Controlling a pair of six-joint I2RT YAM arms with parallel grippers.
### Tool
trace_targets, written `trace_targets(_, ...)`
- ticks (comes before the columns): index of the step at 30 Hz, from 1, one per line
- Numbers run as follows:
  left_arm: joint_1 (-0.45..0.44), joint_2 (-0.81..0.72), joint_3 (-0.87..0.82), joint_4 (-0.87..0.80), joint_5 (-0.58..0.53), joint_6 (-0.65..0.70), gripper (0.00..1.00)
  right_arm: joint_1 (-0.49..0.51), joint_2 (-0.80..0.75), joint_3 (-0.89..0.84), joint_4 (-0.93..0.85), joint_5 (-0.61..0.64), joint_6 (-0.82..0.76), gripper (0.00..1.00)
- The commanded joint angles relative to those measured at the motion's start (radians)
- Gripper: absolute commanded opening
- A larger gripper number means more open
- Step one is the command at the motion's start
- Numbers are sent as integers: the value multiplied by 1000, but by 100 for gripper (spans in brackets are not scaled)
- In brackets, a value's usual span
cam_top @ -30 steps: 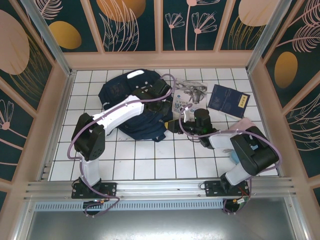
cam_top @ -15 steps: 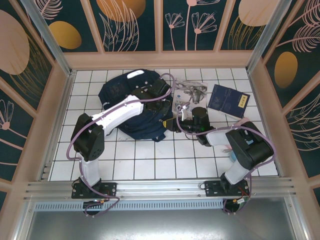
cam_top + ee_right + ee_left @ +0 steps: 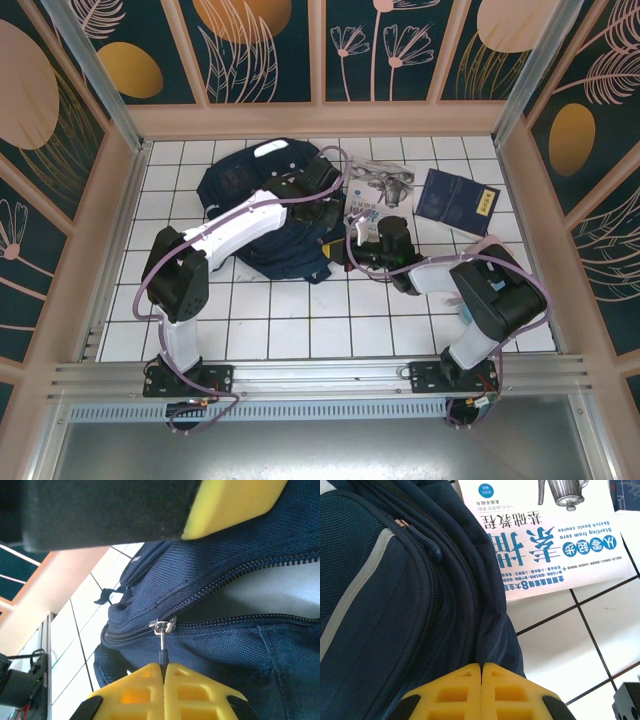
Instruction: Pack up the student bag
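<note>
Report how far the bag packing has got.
Done: the zip is partly open, grey lining showing. In hand: left gripper pinches an edge of the student bag, right gripper grips the zipper pull. Left: the sketch book and blue booklet lie outside on the tiles.

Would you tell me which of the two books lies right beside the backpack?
The white sketching paperback with blue lettering, touching the navy fabric backpack; the dark blue booklet lies farther right, apart.
</note>
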Motion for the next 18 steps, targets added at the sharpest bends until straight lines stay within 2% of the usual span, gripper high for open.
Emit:
trace_targets(1, 28, -39, 62, 63, -45, -46, 0, 37, -98, -40, -9, 104, -55, 0)
trace_targets(5, 51, -32, 87, 95, -27, -65, 0, 130, -193, -68, -86, 268, -136, 0)
trace_targets(10, 66, 2, 187, 105, -24, -62, 0, 247, -251, -83, -142, 410, -187, 0)
trace_targets(13, 72, 18, 232, 116, -19, -58, 0, 317, -247, -56, -195, 483, -213, 0)
trace_targets(18, 77, 43, 280, 128, -9, -60, 0, 384, -171, 12, -206, 535, -236, 0)
